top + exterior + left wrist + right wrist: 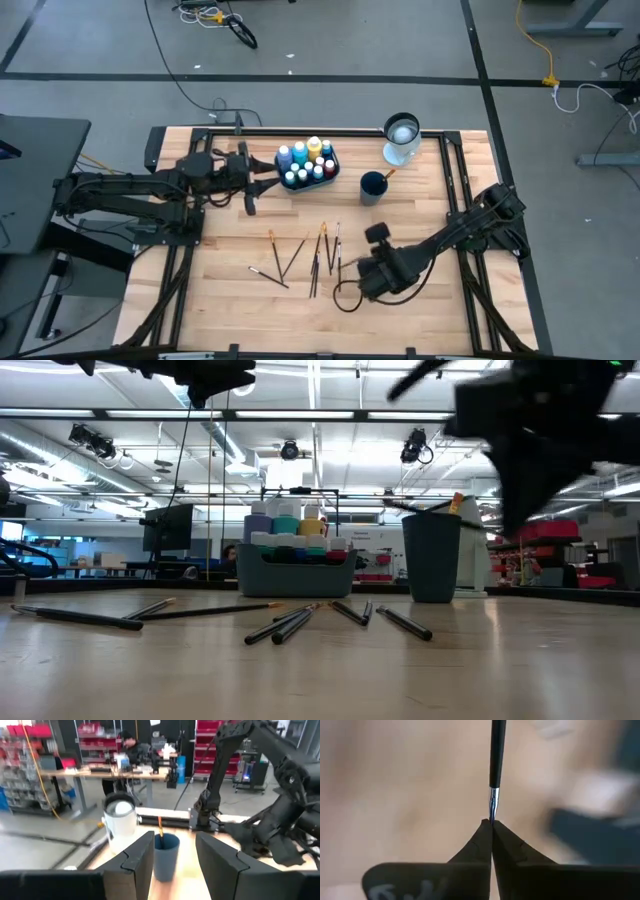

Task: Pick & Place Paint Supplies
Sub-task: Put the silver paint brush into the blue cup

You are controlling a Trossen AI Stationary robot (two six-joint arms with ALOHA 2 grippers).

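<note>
Pale wood runs across the table (430, 215), and on its near half the loose brushes (310, 255) lie scattered, several crossing one another. Just beside them, at the near right, the right gripper (491, 822) has its fingers pinched shut on the metal ferrule of one brush (496, 752), whose dark handle sticks straight out past the fingertips. Farther back, near the middle, stands the dark blue cup (373, 186) with one brush's bristle end already leaning out of it; so, by the look of it, one brush is stowed, one is in the grip, and roughly half a dozen remain on the wood. Beyond the cup, the paint bottles (306, 160) stand packed together in the dark blue tray (333, 172), which seems the finished part of the job. The left gripper (174, 865) waits beside the tray's left end with its fingers apart and nothing between them. At the far edge sits a white jug (401, 138).

Only the right wrist view shows the pinch on the ferrule; from above, the gripper's body hides it. The low view shows the brushes lying flat and the bottles rising above the tray wall. The left wrist view alone looks through its open fingers at the cup.
</note>
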